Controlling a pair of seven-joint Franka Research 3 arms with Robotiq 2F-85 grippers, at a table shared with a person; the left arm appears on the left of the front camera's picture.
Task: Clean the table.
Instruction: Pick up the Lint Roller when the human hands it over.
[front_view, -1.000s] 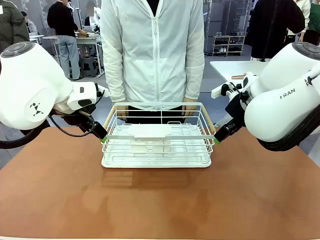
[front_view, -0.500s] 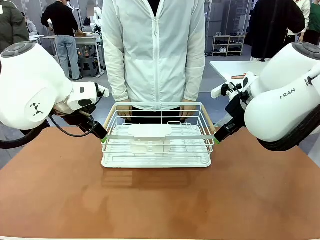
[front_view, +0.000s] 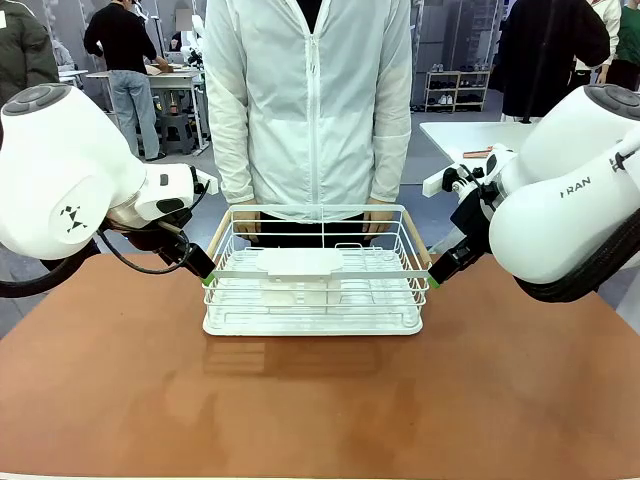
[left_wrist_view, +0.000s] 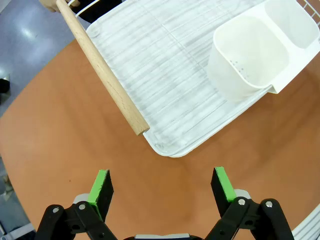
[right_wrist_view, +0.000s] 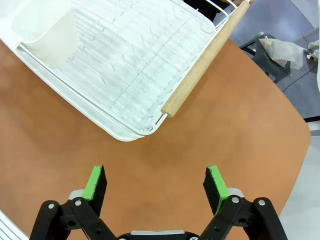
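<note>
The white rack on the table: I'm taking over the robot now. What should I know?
Left gripper: open, holding nothing, hovering over the table by the dish rack's left wooden handle.
Right gripper: open, holding nothing, by the right wooden handle.
Dish rack: far middle of the table, a person standing behind it.
Done: nothing gripped yet.
Left: probably grip both handles and lift the rack off.

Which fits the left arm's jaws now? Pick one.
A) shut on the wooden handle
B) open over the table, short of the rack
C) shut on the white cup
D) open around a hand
B: the left jaws stand wide open over the table, the wooden handle of the rack lying ahead, untouched.
</note>
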